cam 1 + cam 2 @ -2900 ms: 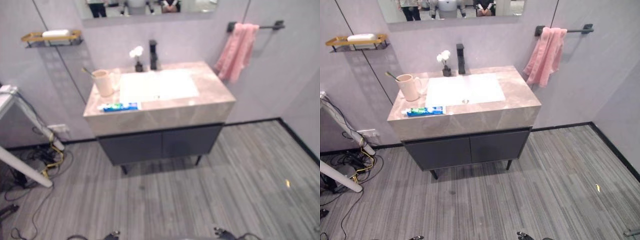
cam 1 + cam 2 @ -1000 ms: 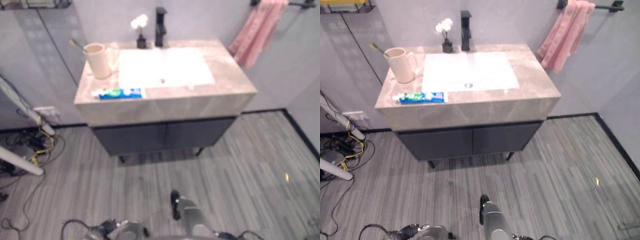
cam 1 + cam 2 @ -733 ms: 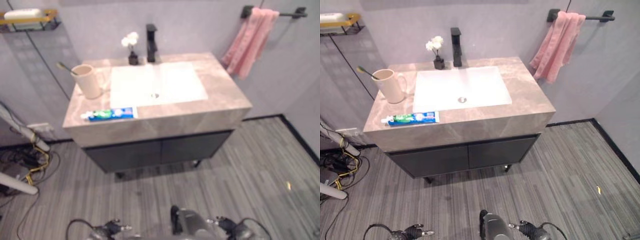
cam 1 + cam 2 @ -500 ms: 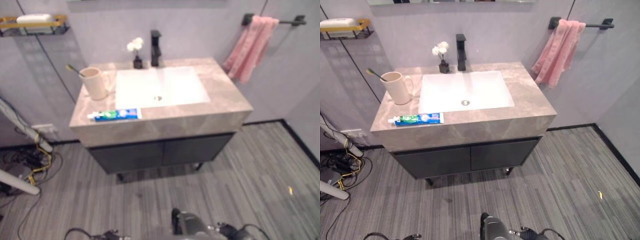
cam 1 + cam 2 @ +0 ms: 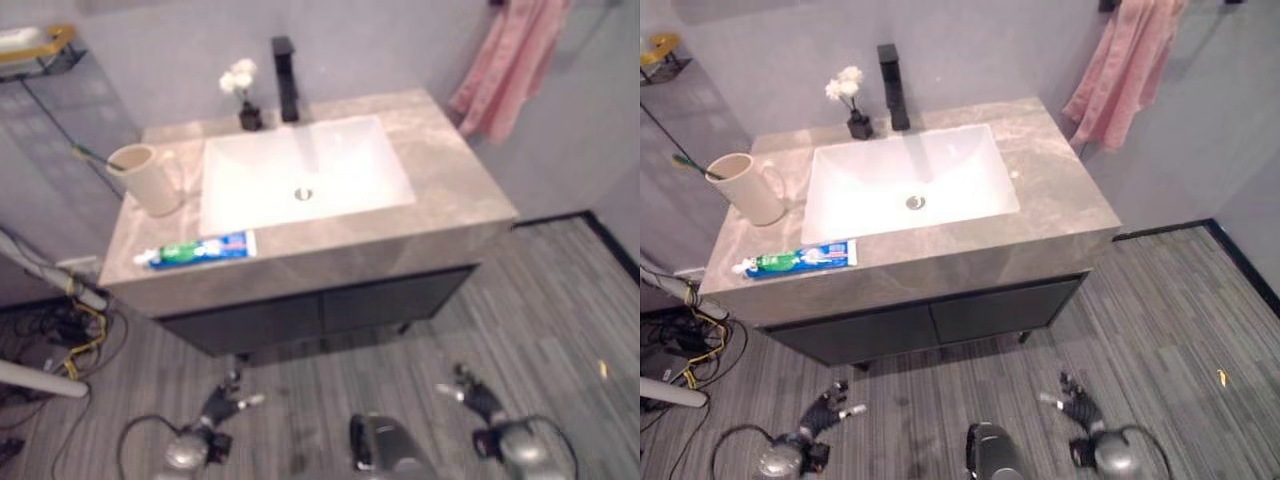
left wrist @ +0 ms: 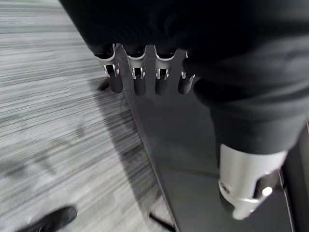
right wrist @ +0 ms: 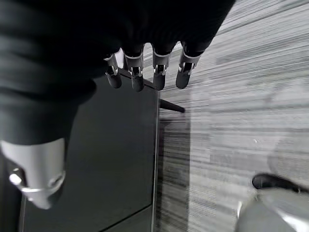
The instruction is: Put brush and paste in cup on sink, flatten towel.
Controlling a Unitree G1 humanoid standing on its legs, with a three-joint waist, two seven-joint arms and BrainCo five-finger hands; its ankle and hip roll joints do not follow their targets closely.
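Left hand: low in front of the vanity, fingers relaxed and straight, holding nothing. Toothpaste tube lies on the counter up and ahead of this hand, long axis running left-right along the front edge. Cup sits just beyond the tube; the toothbrush already stands in it. Left hand is the nearer one. Right hand: also low, fingers loose, empty. Pink towel hangs bunched, far up and beyond it.

Beige cup, blue-green paste, pink towel, veined grey-brown counter, white sink, grey striped floor.
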